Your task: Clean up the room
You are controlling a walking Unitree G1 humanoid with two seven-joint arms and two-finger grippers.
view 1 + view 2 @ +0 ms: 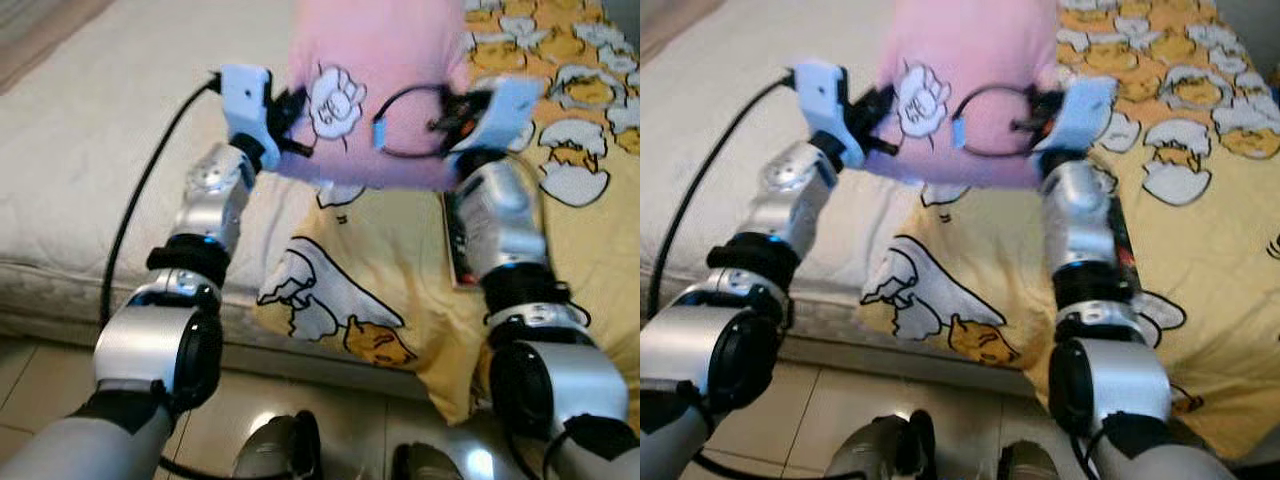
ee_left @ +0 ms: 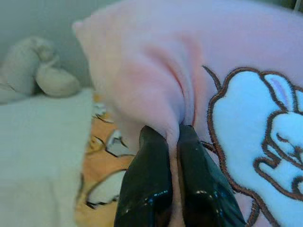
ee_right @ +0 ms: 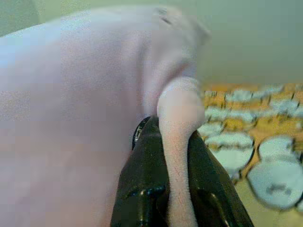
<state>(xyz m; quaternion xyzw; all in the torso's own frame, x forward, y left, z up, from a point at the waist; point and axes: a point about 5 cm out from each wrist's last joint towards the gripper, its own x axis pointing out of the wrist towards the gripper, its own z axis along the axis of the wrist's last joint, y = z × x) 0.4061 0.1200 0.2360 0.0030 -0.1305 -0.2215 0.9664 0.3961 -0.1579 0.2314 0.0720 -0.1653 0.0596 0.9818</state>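
Note:
A pink pillow [image 1: 375, 70] with a white bunny patch [image 1: 335, 100] hangs in the air above the bed, held between both arms. My left gripper [image 1: 292, 125] is shut on the pillow's left edge; in the left wrist view its black fingers [image 2: 151, 170] pinch a fold of pink fabric [image 2: 156, 90]. On the pillow's right edge my right gripper [image 1: 450, 115] is shut, and the right wrist view shows a roll of pink cloth [image 3: 177, 123] squeezed between its fingers [image 3: 142, 179].
Under the pillow lies a yellow blanket [image 1: 400, 290] printed with egg cartoons, spilling over the bed's front edge. The white mattress [image 1: 90, 130] stretches to the left. A black cable [image 1: 135, 210] runs from my left gripper back along the arm. Pale cushions [image 2: 38, 71] sit at the far end. Tiled floor [image 1: 40, 390] below.

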